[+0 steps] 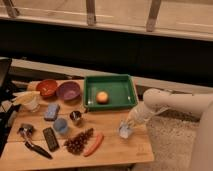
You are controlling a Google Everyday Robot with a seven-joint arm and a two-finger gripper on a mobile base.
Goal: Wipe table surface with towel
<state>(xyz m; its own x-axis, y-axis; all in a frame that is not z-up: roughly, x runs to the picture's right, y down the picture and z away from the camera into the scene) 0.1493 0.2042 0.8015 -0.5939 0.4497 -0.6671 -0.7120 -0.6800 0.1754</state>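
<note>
The wooden table (107, 147) fills the lower left of the camera view. My white arm reaches in from the right, and my gripper (129, 125) is low over the table's right part, just in front of the green tray. A small pale towel (124, 132) lies crumpled under the gripper, against the table top. The gripper is closed on the towel and hides its upper part.
A green tray (127, 87) holds an orange (102, 97). A carrot (93, 144) and grapes (78, 141) lie left of the towel. Further left are a metal cup (75, 117), blue cup (60, 125), sponge (51, 111), purple bowl (68, 91), red bowl (47, 87) and black remote (50, 139).
</note>
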